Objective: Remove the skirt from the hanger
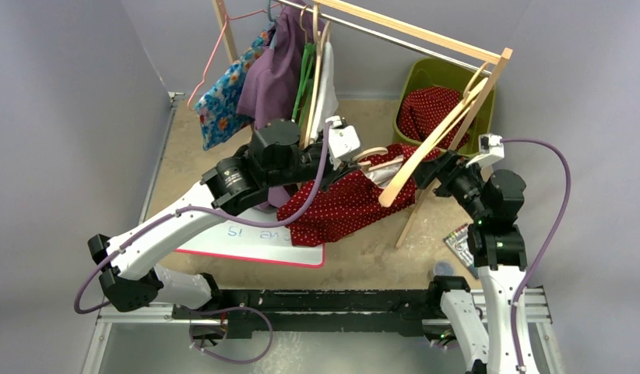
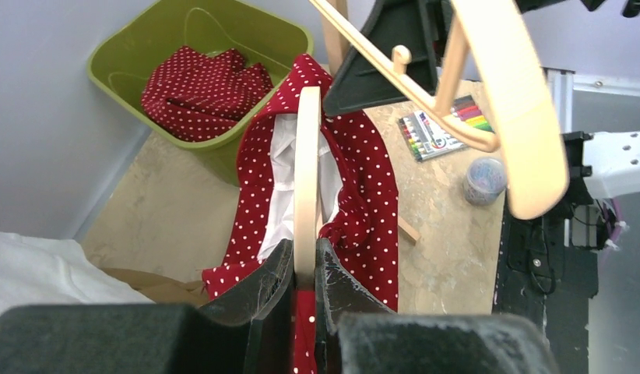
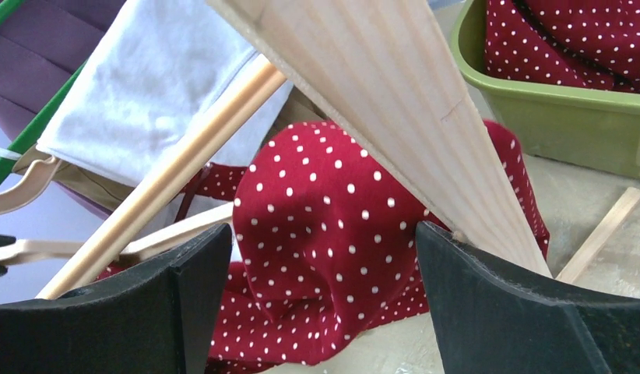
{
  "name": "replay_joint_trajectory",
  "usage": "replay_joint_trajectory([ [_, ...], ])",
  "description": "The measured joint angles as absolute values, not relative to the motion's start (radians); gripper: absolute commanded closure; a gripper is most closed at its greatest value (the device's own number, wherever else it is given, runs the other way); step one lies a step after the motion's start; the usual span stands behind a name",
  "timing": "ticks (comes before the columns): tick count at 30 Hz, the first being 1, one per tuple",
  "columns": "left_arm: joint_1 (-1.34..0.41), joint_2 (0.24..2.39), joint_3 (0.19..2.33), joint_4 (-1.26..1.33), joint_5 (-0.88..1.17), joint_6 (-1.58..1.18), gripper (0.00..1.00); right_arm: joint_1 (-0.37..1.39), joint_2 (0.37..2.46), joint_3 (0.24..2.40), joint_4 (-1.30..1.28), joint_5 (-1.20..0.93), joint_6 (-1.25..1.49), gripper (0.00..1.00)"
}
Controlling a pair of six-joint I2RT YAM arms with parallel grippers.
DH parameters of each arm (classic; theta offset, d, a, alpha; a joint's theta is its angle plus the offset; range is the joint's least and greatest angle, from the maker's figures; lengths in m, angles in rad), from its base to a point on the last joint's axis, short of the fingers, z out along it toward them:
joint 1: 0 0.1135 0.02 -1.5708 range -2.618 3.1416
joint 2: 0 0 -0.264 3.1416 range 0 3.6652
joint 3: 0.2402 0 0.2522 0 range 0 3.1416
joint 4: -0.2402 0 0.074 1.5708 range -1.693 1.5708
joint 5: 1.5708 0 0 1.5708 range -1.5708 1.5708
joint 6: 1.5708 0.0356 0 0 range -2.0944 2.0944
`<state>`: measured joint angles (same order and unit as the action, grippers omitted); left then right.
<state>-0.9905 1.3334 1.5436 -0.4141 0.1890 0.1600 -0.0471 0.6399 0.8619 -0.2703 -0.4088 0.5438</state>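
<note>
Two pincers: left gripper clamped on the wood hanger, right gripper wide apart w/ the skirt between. Skirt hangs off the hanger, btm on the table. It's soft, light, floppy; I'd pinch a bunched bit.

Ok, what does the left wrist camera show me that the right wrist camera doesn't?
Only the left wrist: the left pincer clamped shut on the wooden hanger, and the marker pack. Only the right wrist: the right pincer open, its fingers either side of a bunched fold of fabric, and the white garment hanging behind. Both: the red polka-dot skirt and the green bin with more dotted cloth in it.
</note>
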Motion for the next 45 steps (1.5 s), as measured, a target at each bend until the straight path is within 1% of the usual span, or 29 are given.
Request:
replay_joint_trajectory([
  [9, -0.991, 1.335, 1.567, -0.466, 0.249, 0.205, 1.0, -0.047, 0.645, 0.843, -0.224, -0.405, 0.557, 0.18],
  [13, -0.991, 1.33, 1.567, -0.47, 0.25, 0.206, 1.0, -0.047, 0.647, 0.839, -0.221, -0.404, 0.561, 0.15],
  [19, -0.991, 1.311, 1.564, -0.466, 0.215, 0.2, 1.0, -0.047, 0.65, 0.827, -0.204, -0.41, 0.569, 0.16],
  [26, -0.991, 1.267, 1.545, -0.389, 0.182, 0.165, 1.0, -0.047, 0.668, 0.827, -0.205, -0.413, 0.564, 0.15],
  [38, -0.991, 1.266, 1.544, -0.32, 0.14, 0.116, 1.0, -0.047, 0.657, 0.826, -0.204, -0.422, 0.565, 0.15],
  [45, -0.991, 1.264, 1.537, -0.234, 0.049, 0.088, 1.0, -0.047, 0.646, 0.826, -0.204, -0.437, 0.565, 0.15],
])
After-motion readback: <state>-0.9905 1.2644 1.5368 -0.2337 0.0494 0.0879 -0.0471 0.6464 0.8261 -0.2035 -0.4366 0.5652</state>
